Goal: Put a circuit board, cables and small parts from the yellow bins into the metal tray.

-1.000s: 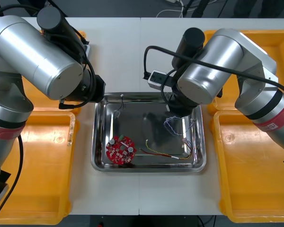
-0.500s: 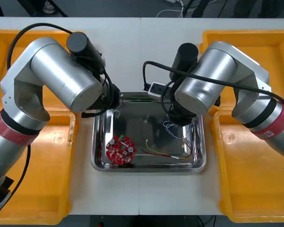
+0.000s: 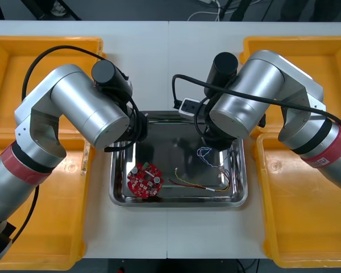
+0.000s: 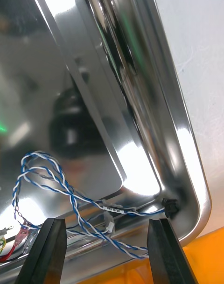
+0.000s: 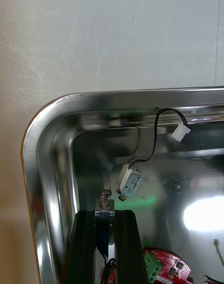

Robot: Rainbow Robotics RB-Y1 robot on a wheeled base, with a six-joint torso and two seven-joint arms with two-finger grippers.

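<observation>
Between left jaws sits a small metal part (image 5: 105, 205)

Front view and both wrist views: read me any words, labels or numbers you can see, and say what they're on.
No text is legible.
White sticker on the right arm: print too small to read.
White tag on the blue and white cable, by the open right claw: marks too small to read.
Small metal part in the shut left claw: no marking.
Red circuit board: nothing readable.
</observation>
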